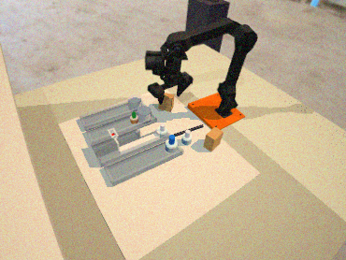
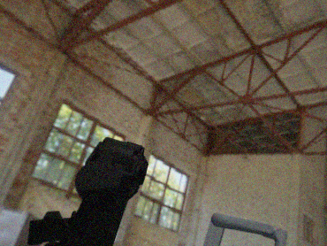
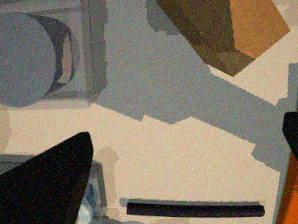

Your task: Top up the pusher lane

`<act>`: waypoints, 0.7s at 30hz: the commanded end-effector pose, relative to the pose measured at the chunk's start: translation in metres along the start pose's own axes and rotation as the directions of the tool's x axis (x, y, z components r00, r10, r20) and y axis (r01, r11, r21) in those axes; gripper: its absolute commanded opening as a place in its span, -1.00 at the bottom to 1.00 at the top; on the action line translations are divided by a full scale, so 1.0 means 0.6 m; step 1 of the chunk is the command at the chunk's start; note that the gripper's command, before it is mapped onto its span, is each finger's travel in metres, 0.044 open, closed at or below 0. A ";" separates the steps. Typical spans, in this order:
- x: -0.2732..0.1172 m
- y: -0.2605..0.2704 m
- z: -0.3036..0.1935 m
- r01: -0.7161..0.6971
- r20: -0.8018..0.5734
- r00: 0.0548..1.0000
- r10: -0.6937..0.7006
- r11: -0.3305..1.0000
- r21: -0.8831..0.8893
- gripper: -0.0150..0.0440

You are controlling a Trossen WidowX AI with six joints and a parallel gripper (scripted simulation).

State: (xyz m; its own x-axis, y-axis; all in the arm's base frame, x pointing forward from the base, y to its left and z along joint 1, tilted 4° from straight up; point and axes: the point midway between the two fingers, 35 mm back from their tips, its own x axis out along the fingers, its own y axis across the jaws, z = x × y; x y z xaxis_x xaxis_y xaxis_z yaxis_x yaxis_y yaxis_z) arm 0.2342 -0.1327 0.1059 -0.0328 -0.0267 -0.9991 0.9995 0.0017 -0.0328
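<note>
A white-capped jar [image 1: 162, 131] stands near the front end of the middle grey lane [image 1: 107, 152]. A similar white-capped loose jar [image 1: 187, 137] stands on the mat outside the lanes, beside a blue-capped jar [image 1: 171, 144] at the end of the nearest lane [image 1: 140, 169]. A white plate with a red mark [image 1: 112, 134] stands towards the back of the middle lane; whether it is the pusher plate I cannot tell. My gripper [image 1: 170, 98] [image 3: 189, 132] is wide open and empty, above the mat near the far wooden block, away from the loose jar.
Wooden blocks stand near the far lane [image 1: 166, 102] [image 3: 262, 30] and right of the loose jar [image 1: 213, 139]. A black rod [image 1: 188, 130] [image 3: 195, 209] lies between them. The far lanes hold a green-capped jar [image 1: 134, 118] and two grey round jars [image 1: 135, 103] [image 3: 20, 60]. The exterior view shows only arm and building.
</note>
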 end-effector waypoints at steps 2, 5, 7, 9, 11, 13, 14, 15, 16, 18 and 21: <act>-0.026 0.045 -0.125 -0.056 -0.046 0.998 0.034 0.754 -0.654 1.00; -0.034 0.051 -0.170 -0.071 -0.062 0.997 0.035 0.566 -0.821 1.00; -0.039 0.053 -0.201 -0.081 -0.073 0.997 0.034 0.419 -0.904 1.00; -0.043 0.053 -0.232 -0.090 -0.084 0.996 0.032 0.260 -0.961 1.00; -0.048 0.052 -0.262 -0.098 -0.095 0.995 0.028 0.093 -0.991 1.00; -0.050 0.051 -0.272 -0.100 -0.099 0.995 0.027 0.040 -0.994 1.00; -0.050 0.051 -0.272 -0.100 -0.099 0.995 0.027 0.040 -0.994 1.00; -0.050 0.051 -0.272 -0.100 -0.099 0.995 0.027 0.040 -0.994 1.00; -0.050 0.051 -0.272 -0.100 -0.099 0.995 0.027 0.040 -0.994 1.00; -0.050 0.051 -0.272 -0.100 -0.099 0.995 0.027 0.040 -0.994 1.00; -0.050 0.053 -0.272 -0.100 -0.099 0.995 0.027 0.040 -0.994 1.00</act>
State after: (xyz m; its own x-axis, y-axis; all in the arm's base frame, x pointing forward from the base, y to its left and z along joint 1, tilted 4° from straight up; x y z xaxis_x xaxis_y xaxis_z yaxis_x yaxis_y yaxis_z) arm 0.2659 0.0270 0.1288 -0.0064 0.0633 -0.9980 0.0851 0.9944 0.0625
